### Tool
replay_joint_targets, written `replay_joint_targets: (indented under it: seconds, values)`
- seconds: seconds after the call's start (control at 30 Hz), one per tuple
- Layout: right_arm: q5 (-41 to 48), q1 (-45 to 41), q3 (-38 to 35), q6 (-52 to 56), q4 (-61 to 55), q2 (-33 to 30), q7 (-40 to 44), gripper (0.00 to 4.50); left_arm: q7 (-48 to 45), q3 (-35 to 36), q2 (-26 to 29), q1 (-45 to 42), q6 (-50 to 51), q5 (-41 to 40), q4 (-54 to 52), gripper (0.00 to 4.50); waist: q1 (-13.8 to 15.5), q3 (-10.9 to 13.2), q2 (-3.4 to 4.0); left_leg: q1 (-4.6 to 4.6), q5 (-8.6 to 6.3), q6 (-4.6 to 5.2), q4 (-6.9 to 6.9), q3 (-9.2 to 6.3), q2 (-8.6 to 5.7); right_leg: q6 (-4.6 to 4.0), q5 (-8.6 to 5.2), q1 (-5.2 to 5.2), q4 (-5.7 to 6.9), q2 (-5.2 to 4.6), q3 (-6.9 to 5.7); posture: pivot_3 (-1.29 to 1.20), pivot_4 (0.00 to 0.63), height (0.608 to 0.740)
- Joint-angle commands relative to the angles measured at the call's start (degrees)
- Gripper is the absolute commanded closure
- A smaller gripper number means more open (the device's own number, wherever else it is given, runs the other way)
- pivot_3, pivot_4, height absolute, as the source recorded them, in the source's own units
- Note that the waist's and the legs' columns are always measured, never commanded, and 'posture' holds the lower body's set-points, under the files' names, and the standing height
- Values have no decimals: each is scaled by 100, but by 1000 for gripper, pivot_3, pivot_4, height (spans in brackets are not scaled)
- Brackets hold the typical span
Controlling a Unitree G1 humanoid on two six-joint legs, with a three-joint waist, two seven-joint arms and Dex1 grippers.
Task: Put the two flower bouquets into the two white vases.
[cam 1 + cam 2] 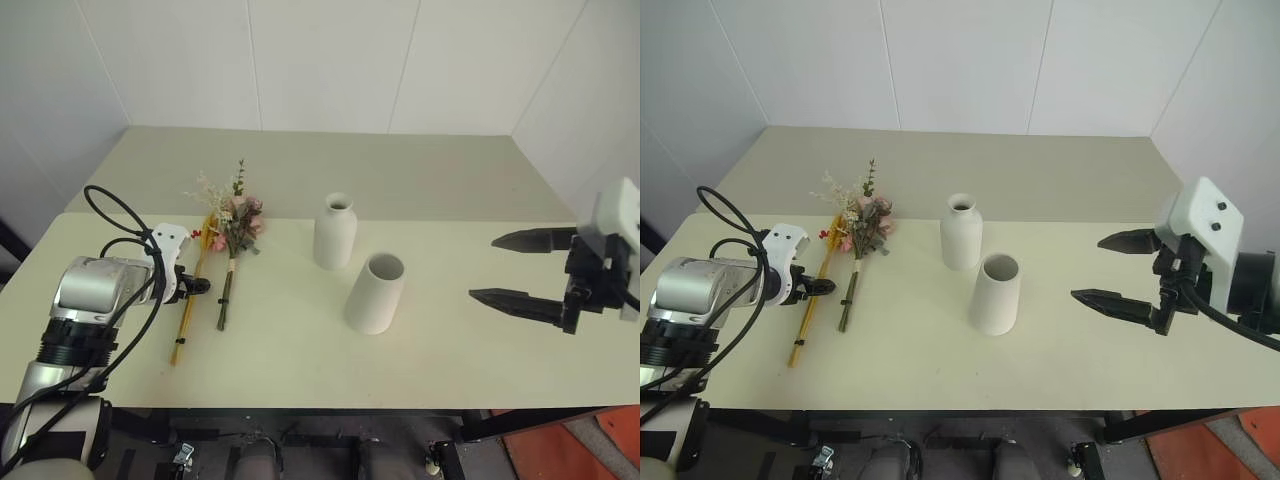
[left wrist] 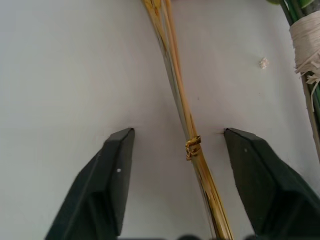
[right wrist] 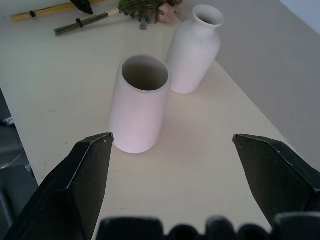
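Note:
The slim bunch of yellow-orange stalks point(image 1: 187, 315) lies on the cream table point(image 1: 300, 370) at the left, with the fuller bouquet of pink roses and green leaves point(image 1: 235, 225) right beside it. My left gripper point(image 2: 177, 134) is open and low over the table, one finger on each side of the yellow stalks point(image 2: 175, 85) near a small gold tie, with gaps on both sides. A bottle-shaped white vase point(image 1: 335, 232) and a wide-mouthed white vase point(image 1: 376, 293) stand upright mid-table. My right gripper point(image 1: 484, 268) hovers open and empty to the right of them.
The rose bouquet's twine-wrapped stems point(image 2: 306, 45) lie close beside my left gripper's finger. The two vases stand nearly touching, the wide one point(image 3: 140, 107) nearer the front edge than the bottle point(image 3: 192, 55). White walls close the table's far side and both ends.

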Motion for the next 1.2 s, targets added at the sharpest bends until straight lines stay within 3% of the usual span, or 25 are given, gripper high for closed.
replay_joint_targets:
  seconds: [0.03, 0.23, 0.5, 0.6, 0.8, 0.9, 0.97, 1.2]
  values:
    - [18, 22, -256, -22, -64, 14, -67, 0, -54, -47, -23, -113, -34, 141, 137, 2505, 2, 0, 0, 1, 0, 0, 0, 0, 0, 0, 0, 1, 0, 0, 0, 0, 150, 740]
    - [-51, 60, -179, -102, -25, 32, -110, 0, -111, 55, -119, -85, -207, 227, 415, 4463, 7, -1, 2, 1, 0, 0, 0, 0, 0, 1, -1, 2, 0, 0, 0, 0, 150, 740]
    - [-96, 176, -325, -88, 7, -1, -85, 0, 455, 525, -249, -161, -748, 542, 683, 4488, 5, -2, 3, 8, 0, 0, 0, 0, 0, 3, -2, 7, 3, 0, 0, 0, 150, 740]
    - [-119, 318, -520, -8, -24, -13, -70, 0, 1850, 1379, -412, -685, -1476, 935, 1264, 4488, 21, 3, -6, 4, 0, 0, 1, -2, 0, 2, -1, 6, 2, 0, -1, 0, 150, 740]
    - [-133, 525, -661, 0, -86, 69, -173, 0, 3000, 1512, -505, -1752, -3136, 1548, 2405, 4488, 72, 7, -17, -7, 0, 0, 5, -3, -8, 1, 11, 5, -10, -5, -3, 0, 150, 740]
    - [-130, 590, -703, 10, -155, 125, -234, 0, 2826, 1645, -920, -2261, -4221, 1301, 2590, 4488, 156, 7, -18, -10, 0, -1, 8, -3, -12, 5, 13, 9, -13, -9, -6, 0, 150, 740]
    - [-125, 627, -732, 41, -199, 166, -295, 0, 2617, 1917, -1267, -2697, -4390, 904, 2720, 4488, 221, 7, -19, -16, 0, -1, 14, -5, -10, 5, 14, 10, -14, -10, -14, 0, 150, 740]
    - [-61, 821, -943, 171, -444, 331, -464, 0, 927, 2811, -2577, -3710, -6054, -716, 3457, 4488, 203, 7, -19, -37, 0, -1, 23, -8, -10, 6, 16, 4, -23, -10, -20, 0, 150, 740]
